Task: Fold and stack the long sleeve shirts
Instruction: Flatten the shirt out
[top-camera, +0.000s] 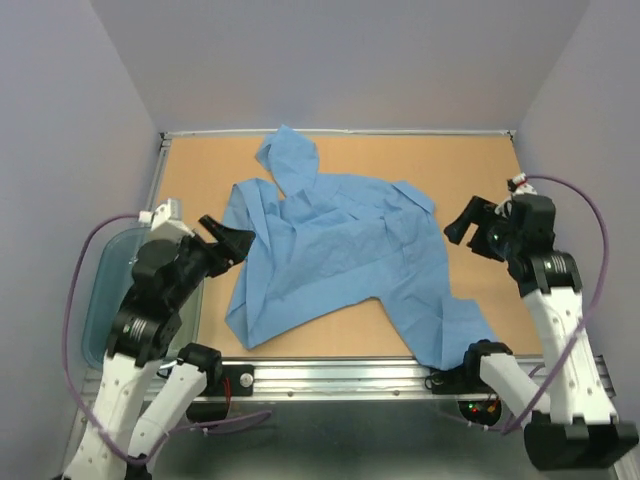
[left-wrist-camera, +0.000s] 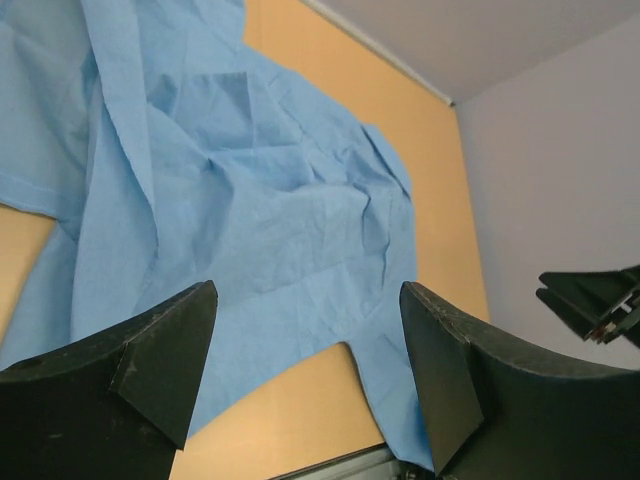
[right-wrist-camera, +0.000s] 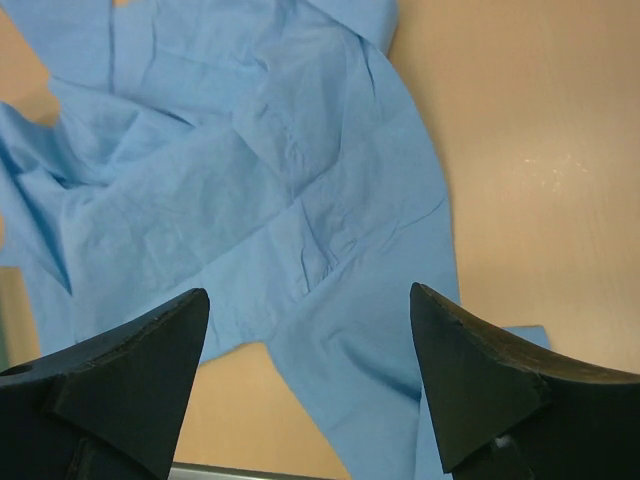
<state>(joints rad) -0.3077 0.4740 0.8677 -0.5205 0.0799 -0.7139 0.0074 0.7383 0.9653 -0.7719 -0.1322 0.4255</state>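
Arms: the left arm (top-camera: 128, 392) and right arm (top-camera: 562, 330) are showing white parts with black joints.
Cables: a purple cable (top-camera: 72, 300) is looping off each arm.
Fingers: the left gripper (top-camera: 230, 240) and right gripper (top-camera: 462, 222) are showing black, wedge-shaped fingers.
Lights: tiny red and green lights (top-camera: 478, 407) are glowing near the right base.

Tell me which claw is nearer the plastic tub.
Left. The left claw hovers open just right of the tub, over the left edge of the shirt. The right claw is across the table, past the shirt's right side.
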